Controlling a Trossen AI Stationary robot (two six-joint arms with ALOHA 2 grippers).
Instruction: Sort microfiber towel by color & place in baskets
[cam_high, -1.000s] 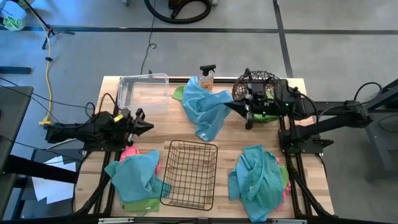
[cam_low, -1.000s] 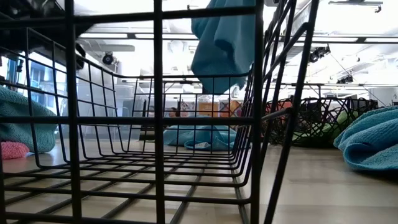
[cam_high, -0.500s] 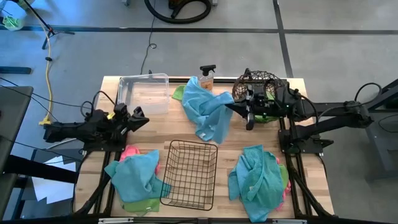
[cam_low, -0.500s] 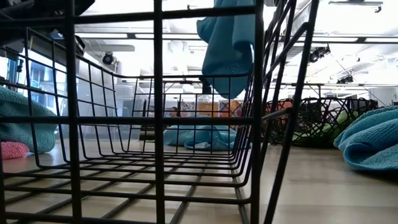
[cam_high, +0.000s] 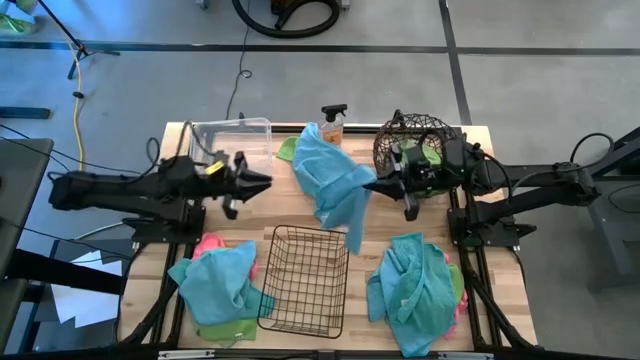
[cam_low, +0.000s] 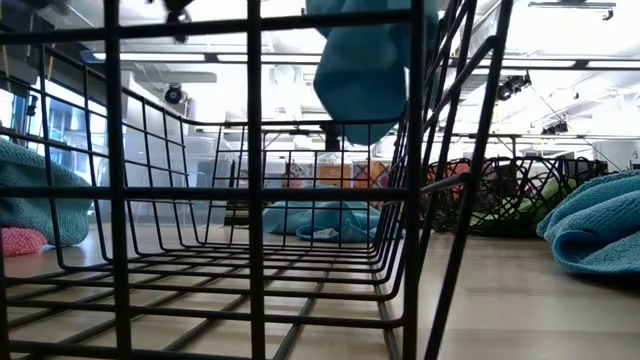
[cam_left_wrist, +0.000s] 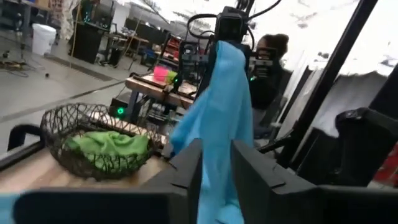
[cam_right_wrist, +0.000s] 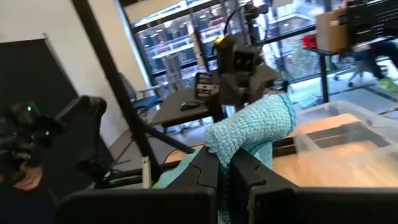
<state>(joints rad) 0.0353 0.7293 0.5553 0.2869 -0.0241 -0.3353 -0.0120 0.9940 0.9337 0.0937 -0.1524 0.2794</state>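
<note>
My right gripper (cam_high: 372, 186) is clamped on a teal-blue towel (cam_high: 335, 180), held up over mid-table; the cloth hangs long-axis down, its lower tip above the far right corner of the black wire-grid basket (cam_high: 305, 280). That basket sits nearer the front edge than my pincer, so I judge the drop needs a short carry that way. My left gripper (cam_high: 262, 183) points at the cloth from the other side, well short of it, fingers (cam_left_wrist: 186, 168) narrowly parted, holding nothing. The right arm is nearer. More teal towels lie front-left (cam_high: 218, 283) and front-right (cam_high: 412, 283).
</note>
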